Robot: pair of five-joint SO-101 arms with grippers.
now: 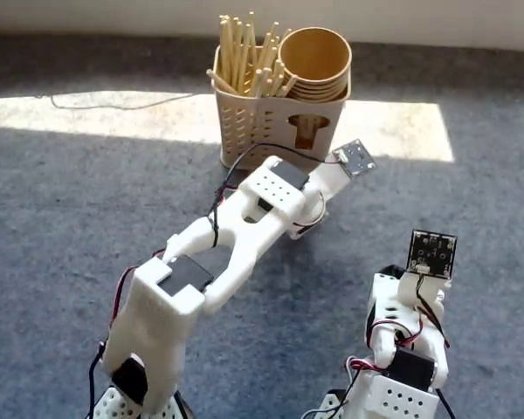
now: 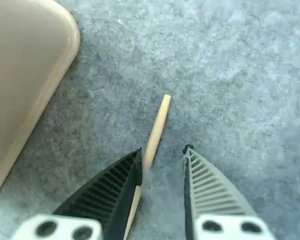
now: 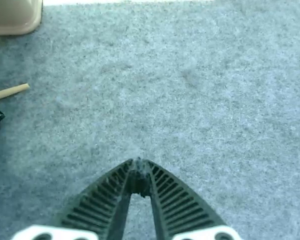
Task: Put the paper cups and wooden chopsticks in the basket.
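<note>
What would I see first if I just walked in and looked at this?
Probably the beige basket at the far side of the grey carpet, stuffed with wooden chopsticks beside a stack of paper cups. Next, the left gripper, open over one lone chopstick lying on the carpet near the basket. The right gripper hangs shut above the carpet.

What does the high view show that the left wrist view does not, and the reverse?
High view, not left wrist: the stacked paper cups and many chopsticks standing in the basket, and the right arm. Left wrist view, not high: a loose chopstick lying on the carpet, reaching in between the fingers of the open left claw. Both: the basket and the grey carpet.
</note>
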